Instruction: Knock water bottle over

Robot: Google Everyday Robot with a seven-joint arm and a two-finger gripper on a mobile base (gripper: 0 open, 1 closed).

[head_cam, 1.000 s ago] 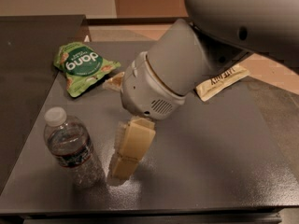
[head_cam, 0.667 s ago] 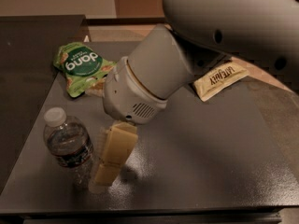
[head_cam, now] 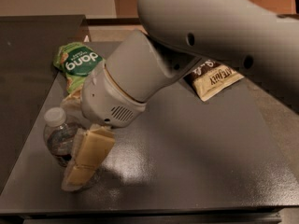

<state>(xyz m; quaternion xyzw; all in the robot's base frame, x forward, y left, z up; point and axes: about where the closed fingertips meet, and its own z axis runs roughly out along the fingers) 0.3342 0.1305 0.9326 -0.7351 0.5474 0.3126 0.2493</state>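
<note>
One arm slanting down, gripper (head_cam: 86, 160) low against upright water bottle (head_cam: 57, 136).

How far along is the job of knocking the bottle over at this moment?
Done: the end effector is down low over the table, right beside the bottle. In hand: it looks pressed against the bottle's side, though contact is hard to confirm. Left: the bottle stands upright with its cap on top, so the push that tips it flat is not yet done.

End effector (head_cam: 80, 171) moved left, against water bottle (head_cam: 57, 140).
</note>
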